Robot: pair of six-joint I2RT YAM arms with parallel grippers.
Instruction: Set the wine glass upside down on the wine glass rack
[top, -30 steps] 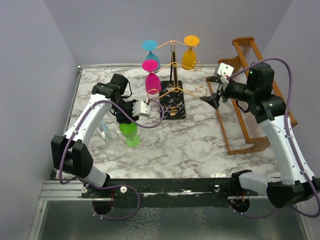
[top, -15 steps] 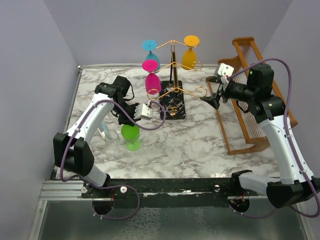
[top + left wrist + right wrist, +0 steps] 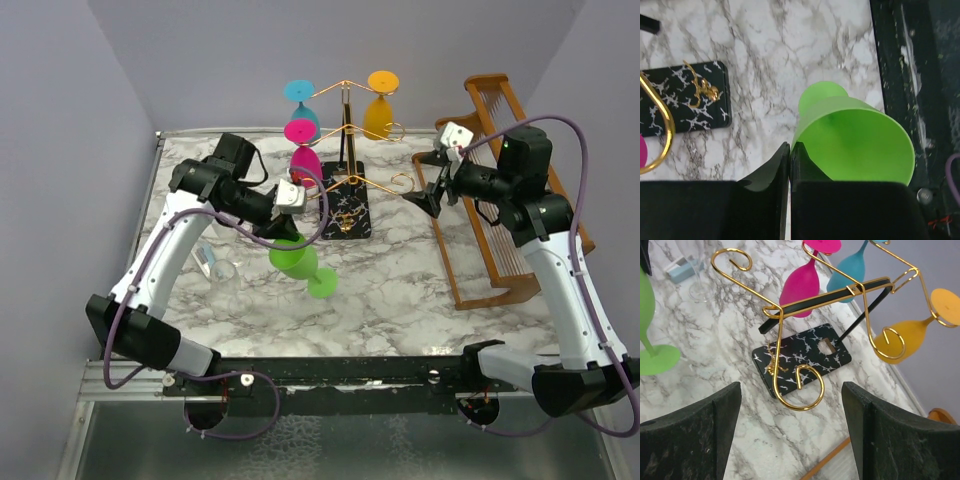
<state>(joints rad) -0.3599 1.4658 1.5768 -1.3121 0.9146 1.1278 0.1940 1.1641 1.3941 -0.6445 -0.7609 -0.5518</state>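
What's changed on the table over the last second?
The left tool, shut on the green glass, carried it right, toward the rack, and tipped it so its foot points near-right. The open right tool, the rack and its pink glass, blue glass and orange glass stayed put.
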